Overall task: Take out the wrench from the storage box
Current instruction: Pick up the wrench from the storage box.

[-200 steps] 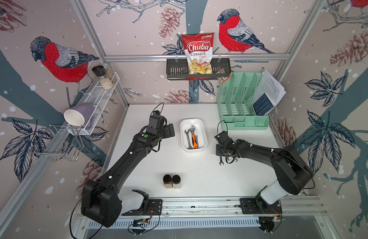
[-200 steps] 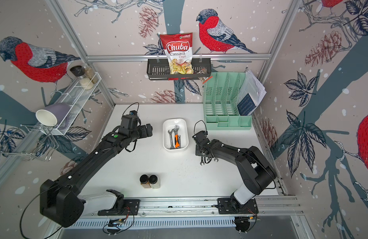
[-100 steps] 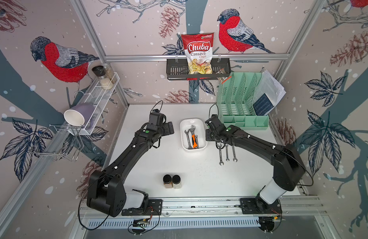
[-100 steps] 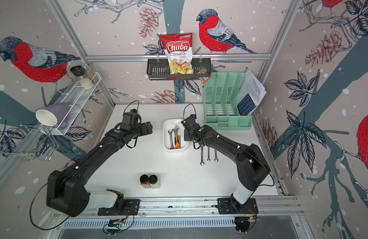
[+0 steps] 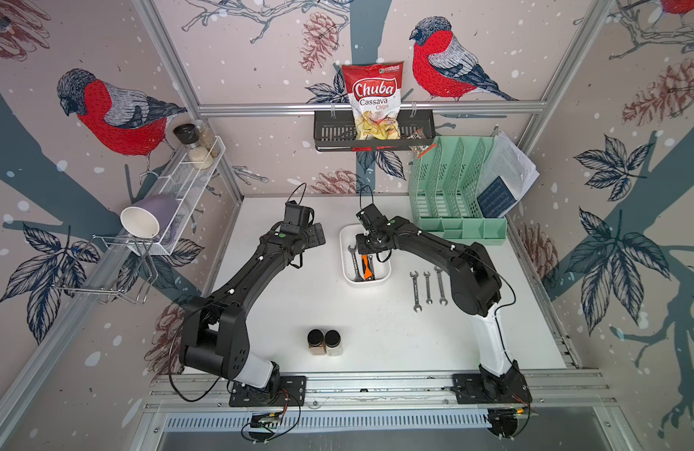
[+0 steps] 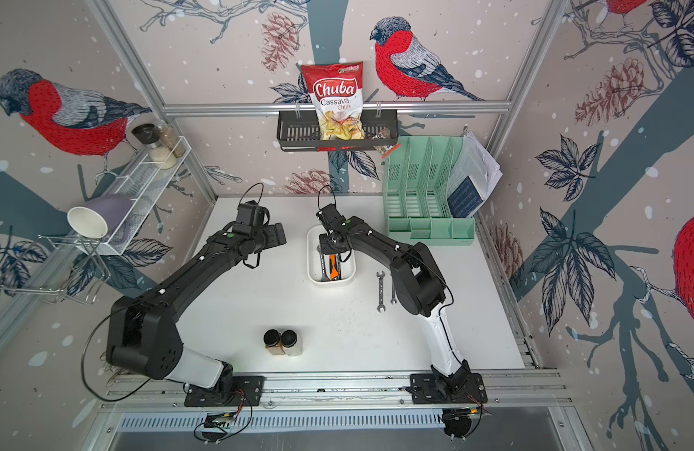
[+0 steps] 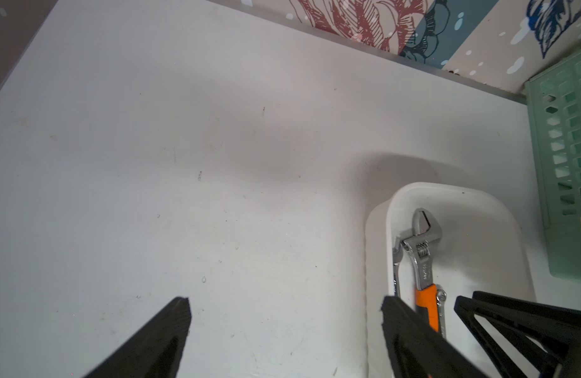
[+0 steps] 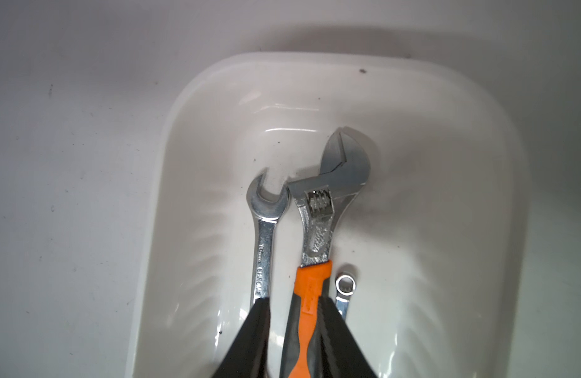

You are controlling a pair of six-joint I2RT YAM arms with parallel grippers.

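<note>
The storage box (image 5: pixel 367 282) (image 6: pixel 331 282) is a shallow white tray at mid-table. Inside lie an orange-handled adjustable wrench (image 8: pixel 317 209) (image 5: pixel 364 262) (image 7: pixel 421 258), a silver open-ended wrench (image 8: pixel 263 235) and a small ring-ended wrench (image 8: pixel 344 284). My right gripper (image 8: pixel 294 299) (image 5: pixel 367 250) (image 6: pixel 333 250) hangs above the box, narrowly open. Its fingers are above the orange handle, with a gap showing on one side. My left gripper (image 7: pixel 286 302) (image 5: pixel 318 234) is wide open and empty over bare table, just left of the box.
Three silver wrenches (image 5: pixel 427 287) lie side by side on the table right of the box. Two spice jars (image 5: pixel 324 341) stand near the front. A mint-green file organiser (image 5: pixel 454 195) fills the back right. A black wall shelf (image 5: pixel 372 134) holds a chips bag.
My right gripper left a wrench on the table beside two others and swung back over the box, above the orange handle. The left gripper hardly moved.
</note>
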